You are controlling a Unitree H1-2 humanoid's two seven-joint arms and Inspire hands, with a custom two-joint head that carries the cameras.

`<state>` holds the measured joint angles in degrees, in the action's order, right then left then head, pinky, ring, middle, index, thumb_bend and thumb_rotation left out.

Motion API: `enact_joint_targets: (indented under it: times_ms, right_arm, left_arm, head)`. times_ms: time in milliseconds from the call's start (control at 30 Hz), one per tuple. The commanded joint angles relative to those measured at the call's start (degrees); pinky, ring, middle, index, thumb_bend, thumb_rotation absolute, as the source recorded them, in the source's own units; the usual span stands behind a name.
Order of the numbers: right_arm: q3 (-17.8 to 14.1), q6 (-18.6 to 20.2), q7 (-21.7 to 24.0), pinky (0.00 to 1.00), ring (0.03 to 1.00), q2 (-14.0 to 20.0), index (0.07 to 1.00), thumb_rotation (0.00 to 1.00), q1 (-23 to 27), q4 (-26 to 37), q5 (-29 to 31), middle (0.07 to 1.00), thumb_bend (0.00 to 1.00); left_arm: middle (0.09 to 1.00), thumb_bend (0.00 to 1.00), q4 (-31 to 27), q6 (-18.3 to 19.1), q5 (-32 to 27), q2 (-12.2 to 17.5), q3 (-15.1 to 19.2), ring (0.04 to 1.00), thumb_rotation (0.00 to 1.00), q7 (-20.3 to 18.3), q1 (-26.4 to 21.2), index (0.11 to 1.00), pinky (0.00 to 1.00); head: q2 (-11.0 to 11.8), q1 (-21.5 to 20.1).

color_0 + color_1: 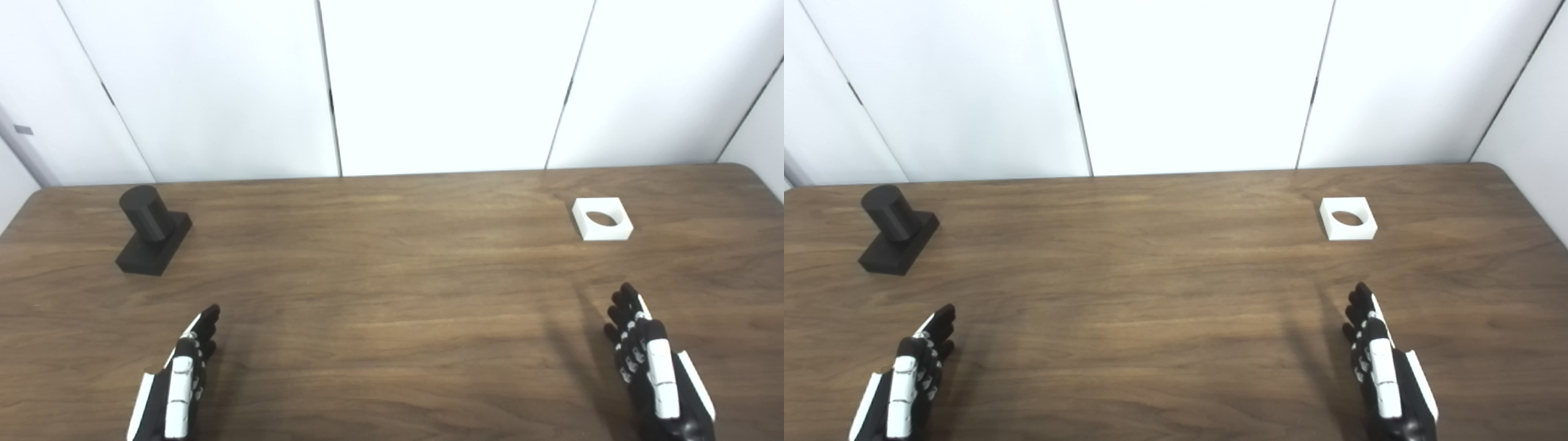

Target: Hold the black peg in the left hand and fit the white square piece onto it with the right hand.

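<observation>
Black peg (153, 228) stood at the far left of the wooden table (392, 294), a dark cylinder rising from a rectangular black base that sat flat on the wood, turned at an angle to the table's edge. Nothing touched it. Over on the far right, well apart from it, the white square piece (603, 218) lay flat on the surface, its round hole facing up and showing the brown wood through it.

Down at the near edge, both hands were in shot and both were empty. The left hand (180, 380) came in at the lower left, fingers extended and pointing up the table, roughly toward the peg but well short of it, with bare wood between them. It was open, gripping nothing. The right hand (652, 361) came in at the lower right, edge-on to the cameras, fingers straight and pointing away; open too, nothing in it. The white piece sat beyond its fingertips (1358, 300), slightly to the left, with a clear gap between. A soft shadow fell on the wood beside each hand.

Behind the table stood white wall panels (447, 86), split by dark vertical seams.
</observation>
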<state>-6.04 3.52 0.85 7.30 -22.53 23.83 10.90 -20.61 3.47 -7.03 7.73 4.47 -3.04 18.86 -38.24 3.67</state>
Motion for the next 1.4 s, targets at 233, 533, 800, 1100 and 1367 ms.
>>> enact_joint_targets:
  times_ms: [233,533,800,1100,1367]
  right_arm:
    - [-1.9,-3.2,1.5,1.0,1.0,0.5,1.0,1.0,0.1,0.0,2.7,1.0,0.51]
    - [-2.4,-3.2,2.3,1.0,1.0,0.7,0.998,1.0,0.7,-1.4,3.4,0.996,0.67]
    - [-2.7,-2.2,2.0,1.0,0.998,0.4,0.959,1.0,0.6,-1.4,4.1,0.955,0.64]
    - [-2.9,-2.4,2.2,1.0,0.978,0.6,0.95,1.0,0.8,-2.1,4.3,0.93,0.63]
    - [-3.1,-2.4,2.6,1.0,0.978,0.9,0.937,1.0,0.8,-2.0,5.0,0.926,0.64]
  left_arm:
    - [0.931,0.63,0.9,-5.3,2.2,-3.2,-2.7,0.944,0.97,1.6,0.4,0.903,0.96]
    - [0.961,0.62,2.0,-5.6,3.8,-3.6,-4.8,0.962,0.99,3.3,0.2,0.931,0.97]
    - [0.949,0.64,2.1,-5.2,4.8,-4.2,-6.0,0.954,0.99,5.2,0.4,0.921,0.96]
    - [0.951,0.63,2.3,-5.3,5.4,-4.2,-7.0,0.957,1.0,6.4,0.5,0.919,0.98]
    - [0.954,0.61,1.3,-4.3,5.6,-4.1,-7.6,0.958,1.0,7.0,0.7,0.924,0.98]
  head:
    - [3.8,9.9]
    - [6.0,13.1]
    - [7.2,14.1]
    - [7.8,14.9]
    - [7.2,14.2]
